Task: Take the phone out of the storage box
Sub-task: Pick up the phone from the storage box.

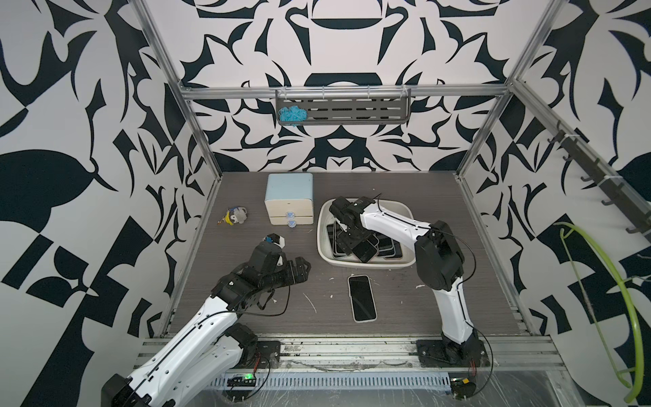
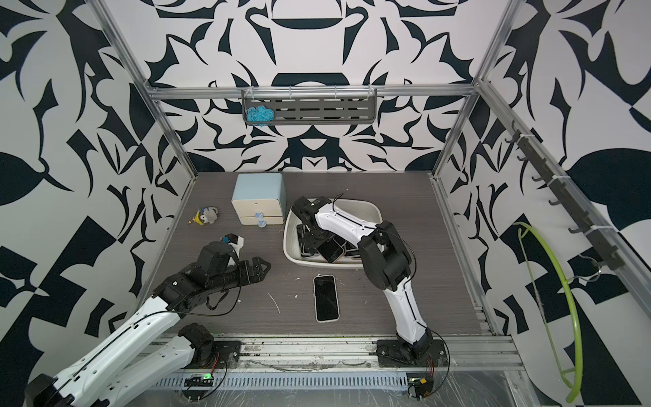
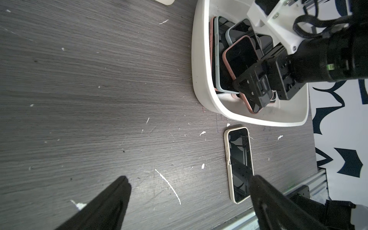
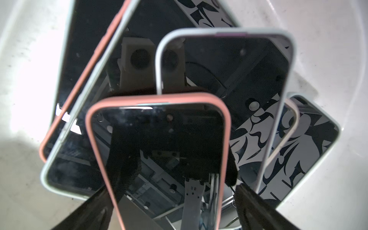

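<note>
The right claw (image 4: pixel 171 191) reaches down into the cream-white storage box (image 1: pixel 321 232). Its jaws are spread wide astride the pink-cased phone (image 4: pixel 159 139), which lies tilted on a heap of other phones (image 4: pixel 223 65) in the box, and no firm pinch shows. A cream-cased phone (image 1: pixel 362 298) lies flat, screen up, on the grey bench (image 1: pixel 405 310) just in front of the box, and the left claw (image 1: pixel 299 269) hangs above the bench, jaws apart and empty.
</note>
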{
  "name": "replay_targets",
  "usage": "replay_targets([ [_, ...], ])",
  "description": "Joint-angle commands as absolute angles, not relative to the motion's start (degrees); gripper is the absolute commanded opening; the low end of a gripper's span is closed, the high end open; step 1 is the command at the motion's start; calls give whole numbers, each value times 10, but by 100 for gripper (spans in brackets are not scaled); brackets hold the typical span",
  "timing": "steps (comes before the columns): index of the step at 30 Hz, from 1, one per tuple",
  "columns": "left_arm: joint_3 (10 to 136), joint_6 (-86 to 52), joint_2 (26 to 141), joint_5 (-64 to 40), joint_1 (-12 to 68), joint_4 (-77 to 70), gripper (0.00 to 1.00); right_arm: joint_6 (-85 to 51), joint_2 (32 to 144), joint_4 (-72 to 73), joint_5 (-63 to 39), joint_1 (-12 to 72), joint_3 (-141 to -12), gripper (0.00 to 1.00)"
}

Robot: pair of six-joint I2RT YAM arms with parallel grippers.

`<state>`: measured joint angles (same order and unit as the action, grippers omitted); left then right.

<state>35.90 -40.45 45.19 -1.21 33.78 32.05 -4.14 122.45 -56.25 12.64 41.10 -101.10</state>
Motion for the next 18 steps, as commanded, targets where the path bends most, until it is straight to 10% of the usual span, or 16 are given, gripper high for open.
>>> replay_targets([
  [1,376,-393,459,-8,338,324,100,-40,1241,-568,142,406,-1015,97],
  [18,400,-367,518,-11,338,288,100,-87,1201,-547,197,402,-1014,73],
])
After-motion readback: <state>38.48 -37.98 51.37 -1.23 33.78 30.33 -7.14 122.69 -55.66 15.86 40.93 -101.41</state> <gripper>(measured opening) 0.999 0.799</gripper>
